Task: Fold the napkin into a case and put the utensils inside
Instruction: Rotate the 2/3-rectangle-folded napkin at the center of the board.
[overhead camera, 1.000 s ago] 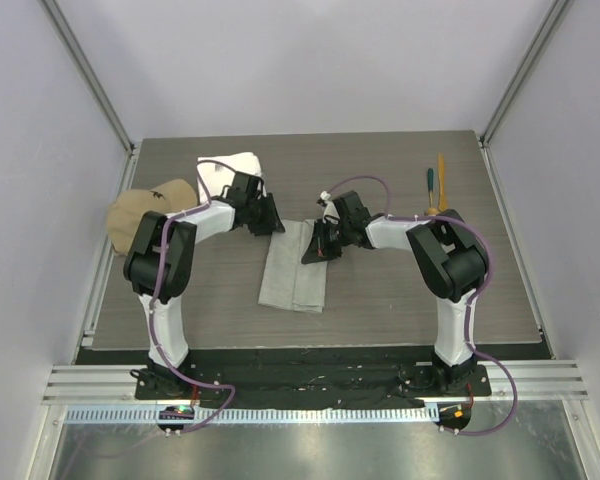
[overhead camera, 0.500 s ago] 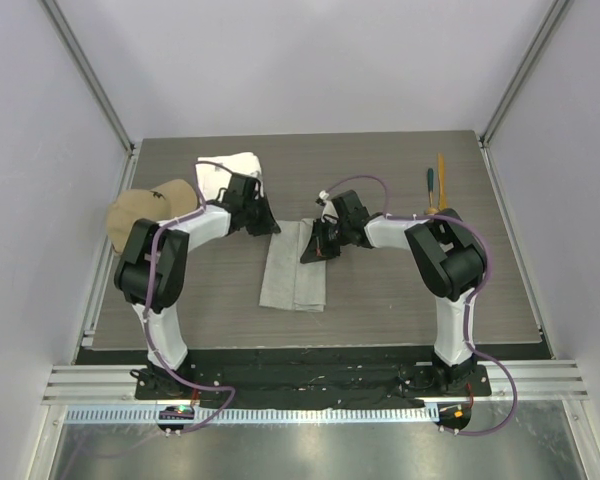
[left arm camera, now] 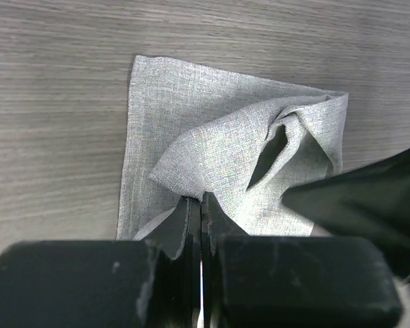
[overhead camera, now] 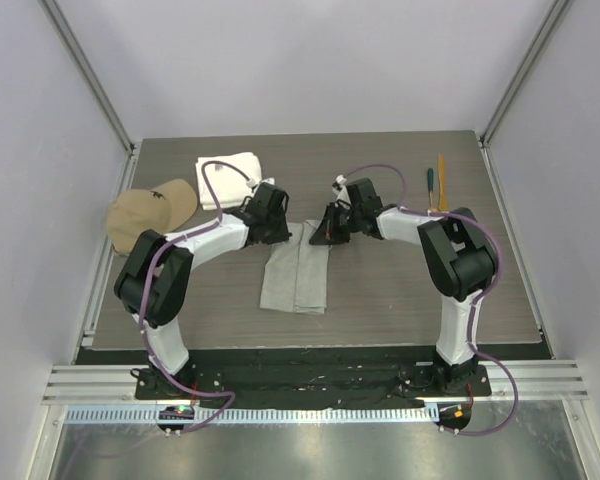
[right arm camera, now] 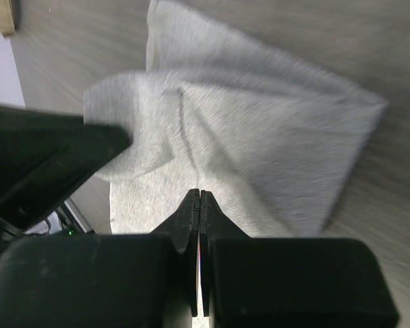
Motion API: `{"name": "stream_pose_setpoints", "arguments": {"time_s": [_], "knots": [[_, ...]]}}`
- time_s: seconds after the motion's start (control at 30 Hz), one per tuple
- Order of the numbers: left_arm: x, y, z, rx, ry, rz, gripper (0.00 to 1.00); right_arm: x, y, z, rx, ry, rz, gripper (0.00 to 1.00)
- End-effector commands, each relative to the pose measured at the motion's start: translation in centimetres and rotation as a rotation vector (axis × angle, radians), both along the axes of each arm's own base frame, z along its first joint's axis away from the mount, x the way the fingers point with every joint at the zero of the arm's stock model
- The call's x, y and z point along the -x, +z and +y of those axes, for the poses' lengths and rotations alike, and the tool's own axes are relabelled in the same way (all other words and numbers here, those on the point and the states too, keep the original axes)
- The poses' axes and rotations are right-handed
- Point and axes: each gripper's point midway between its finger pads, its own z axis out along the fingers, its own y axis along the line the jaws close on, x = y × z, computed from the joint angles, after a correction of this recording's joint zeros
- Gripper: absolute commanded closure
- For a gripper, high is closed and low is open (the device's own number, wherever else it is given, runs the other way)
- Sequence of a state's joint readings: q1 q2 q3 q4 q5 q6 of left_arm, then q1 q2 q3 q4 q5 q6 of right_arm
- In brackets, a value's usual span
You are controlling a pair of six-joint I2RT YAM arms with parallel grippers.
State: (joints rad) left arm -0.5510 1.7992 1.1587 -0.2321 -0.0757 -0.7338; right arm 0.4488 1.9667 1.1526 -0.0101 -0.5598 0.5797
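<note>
The light-grey napkin (overhead camera: 295, 280) lies folded into a long strip at the table's middle, its far end lifted and rumpled. My left gripper (overhead camera: 280, 233) is shut on the napkin's far left corner (left arm camera: 199, 198), and the cloth (left arm camera: 212, 130) tents up from the pinch. My right gripper (overhead camera: 325, 232) is shut at the far right edge (right arm camera: 200, 193), with the napkin (right arm camera: 260, 123) bunched at its tips. The cloth is blurred in the right wrist view. A teal-handled utensil (overhead camera: 430, 180) and an orange stick (overhead camera: 441, 170) lie at the back right. A round-bowled utensil does not show.
A thick white towel (overhead camera: 228, 168) sits at the back left, just behind my left arm. A tan cap (overhead camera: 150, 212) lies at the left edge. My right forearm passes close to the utensils. Grey walls close in the table on three sides.
My left gripper moved right onto the napkin's far corner and shut on it. My right gripper shifted back and right, staying shut. The napkin's far end has lifted and crumpled.
</note>
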Motion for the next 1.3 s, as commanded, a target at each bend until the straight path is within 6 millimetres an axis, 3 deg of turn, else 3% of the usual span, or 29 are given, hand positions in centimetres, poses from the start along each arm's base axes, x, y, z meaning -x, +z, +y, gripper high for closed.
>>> {"name": "stream_pose_setpoints", "arguments": {"time_s": [0.0, 0.07, 0.1, 0.17, 0.53, 0.67, 0.73, 0.8, 1.03, 1.13, 1.17, 1.27], "knots": [[-1.0, 2.8, 0.3, -0.069, 0.087, -0.069, 1.00, -3.2, 3.1, -0.2, -0.040, -0.030, -0.099, 0.99], [-1.1, 3.4, 0.1, -0.090, 0.103, -0.087, 1.00, -4.1, 3.2, -0.1, -0.033, -0.033, -0.117, 0.99], [-1.2, 3.6, 0.1, -0.096, 0.112, -0.097, 1.00, -3.6, 1.8, 0.0, -0.020, -0.014, -0.068, 0.99], [-1.5, 4.3, -0.4, -0.106, 0.108, -0.117, 1.00, -3.6, 1.6, 0.3, -0.032, -0.012, -0.065, 0.99], [-1.3, 2.3, -2.3, -0.122, 0.037, -0.028, 1.00, -3.2, -0.4, 0.3, -0.007, -0.008, -0.032, 0.99], [-1.4, 2.3, -2.5, -0.126, 0.032, -0.011, 1.00, -2.8, 0.0, 0.5, -0.007, -0.005, -0.039, 0.99], [-1.2, 1.8, -2.0, -0.135, 0.039, -0.011, 0.87, -2.6, 0.2, 0.8, -0.006, 0.000, -0.046, 0.99], [-1.4, 2.2, -1.5, -0.103, 0.055, -0.023, 0.79, -2.5, 0.3, 1.0, -0.001, 0.006, -0.048, 0.99], [-2.4, 1.8, 0.6, -0.020, 0.031, -0.001, 0.61, -2.8, -0.3, 1.2, 0.029, 0.019, -0.043, 0.99], [-3.1, 2.1, 2.5, 0.001, 0.046, 0.004, 0.53, -3.0, -0.8, 1.0, 0.061, 0.030, -0.043, 0.99], [-3.2, 2.3, 2.8, 0.007, 0.046, -0.001, 0.40, -3.1, -0.9, 1.0, 0.064, 0.032, -0.042, 0.99], [-3.4, 2.8, 4.6, 0.002, 0.071, -0.003, 0.35, -3.6, -1.2, 0.7, 0.106, 0.049, -0.058, 0.99]]}}
